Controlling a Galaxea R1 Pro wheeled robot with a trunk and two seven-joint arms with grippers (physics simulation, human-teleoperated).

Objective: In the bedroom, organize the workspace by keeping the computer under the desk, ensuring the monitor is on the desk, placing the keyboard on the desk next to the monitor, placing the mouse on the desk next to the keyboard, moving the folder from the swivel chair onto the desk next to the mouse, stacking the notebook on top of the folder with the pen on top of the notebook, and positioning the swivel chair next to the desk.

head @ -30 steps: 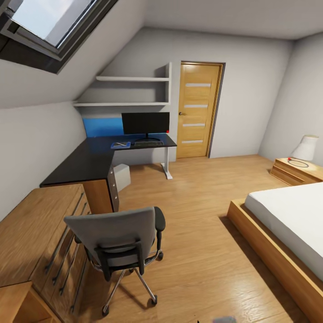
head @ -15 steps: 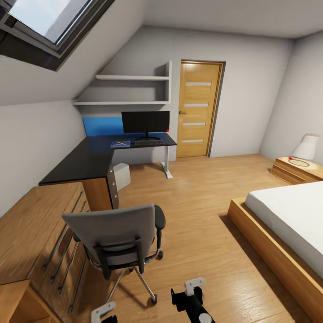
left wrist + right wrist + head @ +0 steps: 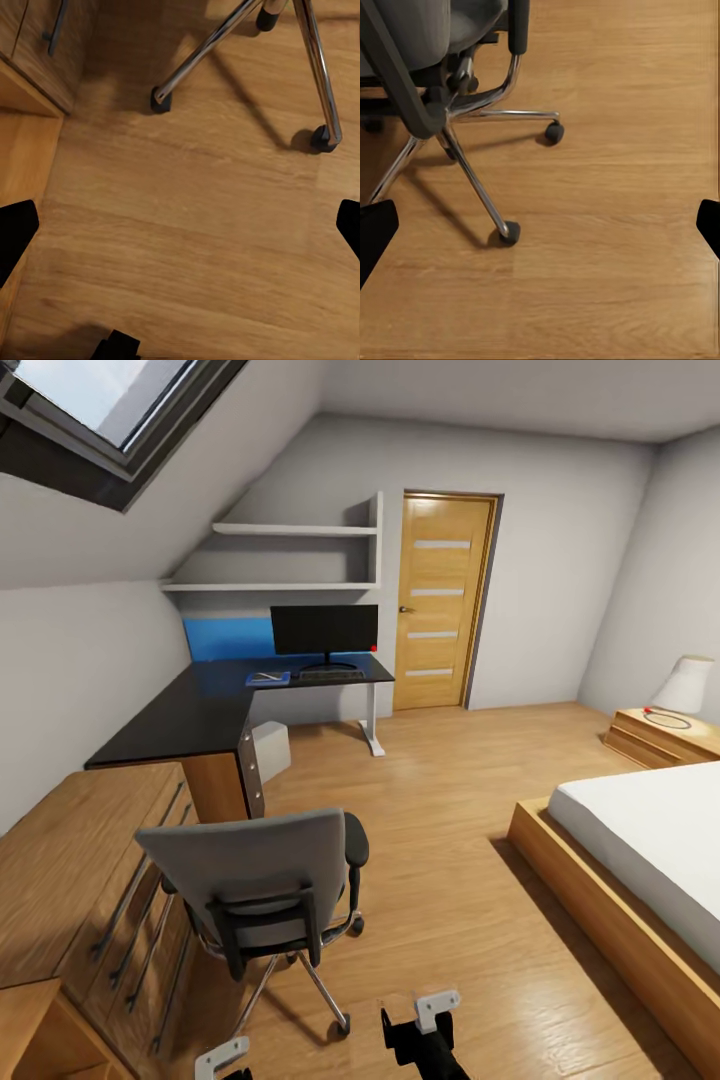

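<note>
You could not make out the mouse or pen on the desk (image 3: 200,710); both grippers were cut off at the frame's bottom edge.

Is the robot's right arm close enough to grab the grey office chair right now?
Probably not yet. The right tool hangs low at the bottom of the head view, open, with bare wooden floor between it and the grey padded swivel chair. Nothing blocks the way; it likely needs to move nearer.

wooden door (image 3: 445,603), bed (image 3: 640,840), wall shelves (image 3: 290,558).
</note>
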